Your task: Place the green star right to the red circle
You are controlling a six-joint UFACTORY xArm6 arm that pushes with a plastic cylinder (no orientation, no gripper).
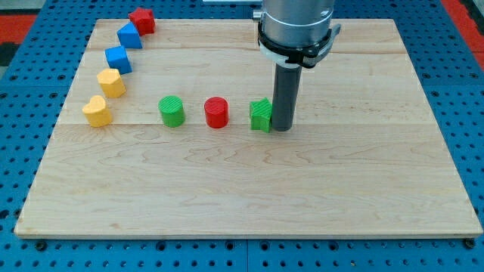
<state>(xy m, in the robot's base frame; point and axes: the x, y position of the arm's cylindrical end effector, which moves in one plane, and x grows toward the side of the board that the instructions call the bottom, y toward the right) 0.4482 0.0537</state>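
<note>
The green star (262, 115) sits on the wooden board to the right of the red circle (216, 112), with a small gap between them. My tip (282, 127) is down on the board right against the star's right side, partly covering its right edge. A green circle (172, 111) stands to the left of the red circle, so the three lie in a row.
Along the board's upper left runs an arc of blocks: a red block (141, 20), two blue blocks (129, 35) (118, 59), a yellow block (111, 82) and a yellow heart (97, 111). The board (249, 189) lies on a blue perforated table.
</note>
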